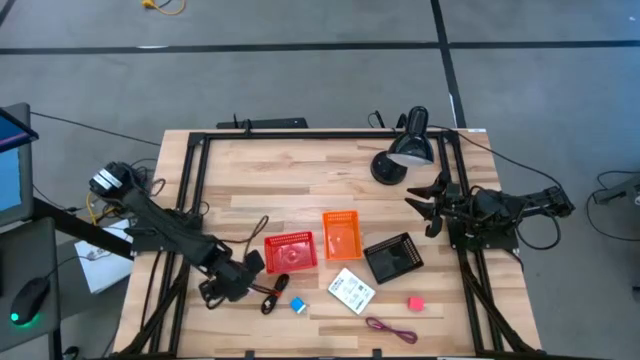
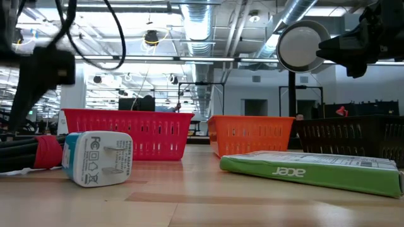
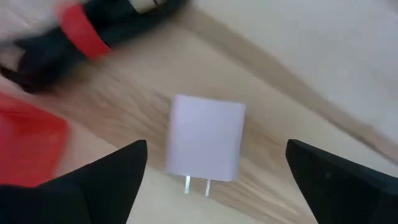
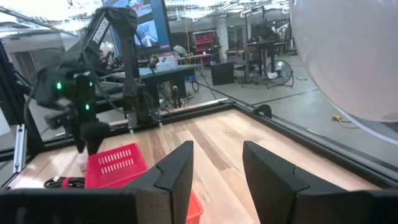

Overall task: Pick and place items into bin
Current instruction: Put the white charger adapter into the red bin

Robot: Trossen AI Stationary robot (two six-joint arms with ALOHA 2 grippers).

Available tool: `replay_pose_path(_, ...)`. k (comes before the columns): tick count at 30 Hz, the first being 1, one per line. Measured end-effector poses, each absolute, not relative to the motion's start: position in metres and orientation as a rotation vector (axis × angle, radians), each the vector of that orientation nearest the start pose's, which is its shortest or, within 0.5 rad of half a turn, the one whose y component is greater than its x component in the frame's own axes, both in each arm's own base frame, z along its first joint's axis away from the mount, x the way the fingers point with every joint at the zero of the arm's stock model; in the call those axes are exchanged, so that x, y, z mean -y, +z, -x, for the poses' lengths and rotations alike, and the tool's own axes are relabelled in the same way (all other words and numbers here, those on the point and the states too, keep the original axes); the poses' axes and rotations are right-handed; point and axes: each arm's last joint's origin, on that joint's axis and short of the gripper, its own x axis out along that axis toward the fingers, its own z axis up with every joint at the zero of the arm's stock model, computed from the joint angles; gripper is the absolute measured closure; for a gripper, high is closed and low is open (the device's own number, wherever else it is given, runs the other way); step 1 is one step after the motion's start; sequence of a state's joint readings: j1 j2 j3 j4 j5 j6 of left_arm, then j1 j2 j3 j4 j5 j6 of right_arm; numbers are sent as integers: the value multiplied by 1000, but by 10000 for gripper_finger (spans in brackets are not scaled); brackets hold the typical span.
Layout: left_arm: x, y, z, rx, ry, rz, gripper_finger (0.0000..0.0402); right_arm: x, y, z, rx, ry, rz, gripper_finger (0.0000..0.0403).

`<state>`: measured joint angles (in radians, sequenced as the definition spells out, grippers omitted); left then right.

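From the high view we see the left arm reaching from the table's nine o'clock edge toward six o'clock, its elbow low and its wrist bent down. The left gripper point(image 1: 222, 288) hangs at the front left of the table, at eight o'clock from the red basket point(image 1: 290, 253). Just at three o'clock from it lie the black-and-red cable point(image 1: 270, 296) and the blue-and-white charger point(image 1: 298, 305). Further toward three o'clock sit the white printed box point(image 1: 351, 290), the bright pink cube point(image 1: 415, 302) and the maroon cord point(image 1: 390, 327). The orange basket point(image 1: 341, 235) and the black basket point(image 1: 392, 257) stand in a row with the red one. The right arm waits folded at the three o'clock edge, its right gripper point(image 1: 428, 204) raised beside the black desk lamp point(image 1: 404, 152).

In the low view the charger point(image 2: 98, 157) lies on its side on the wood, prongs facing us, with the cable point(image 2: 25, 154) near it at nine o'clock. The box point(image 2: 312, 170) lies flat at four o'clock, and the three baskets stand behind.

In the left wrist view we look straight down: the fingers point(image 3: 99, 183) are spread wide, with the charger point(image 3: 204, 140) lying between them, untouched. The cable point(image 3: 74, 34) lies beyond it.

In the right wrist view the fingers point(image 4: 177, 171) stand parted with nothing between them, pointing across the table at the red basket point(image 4: 115, 165) and the left arm above it.
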<state>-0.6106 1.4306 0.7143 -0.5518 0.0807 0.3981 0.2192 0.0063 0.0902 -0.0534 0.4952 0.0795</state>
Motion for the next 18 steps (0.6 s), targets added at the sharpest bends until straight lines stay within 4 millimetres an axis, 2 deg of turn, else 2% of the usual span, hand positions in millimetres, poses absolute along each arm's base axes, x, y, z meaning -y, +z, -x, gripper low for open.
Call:
replay_pose_path(4,139,143,-196,-1185,-822,-703,24,-6,188,-89,40,-275,-90,268)
replay_pose_path(10,143,150,-203,-1153,-818,-718,34,-6,188,-89,40,-275,-90,270)
replay_pose_path(18,143,150,-203,-1154,-825,-710,102,-6,188,-89,40,-275,-90,269)
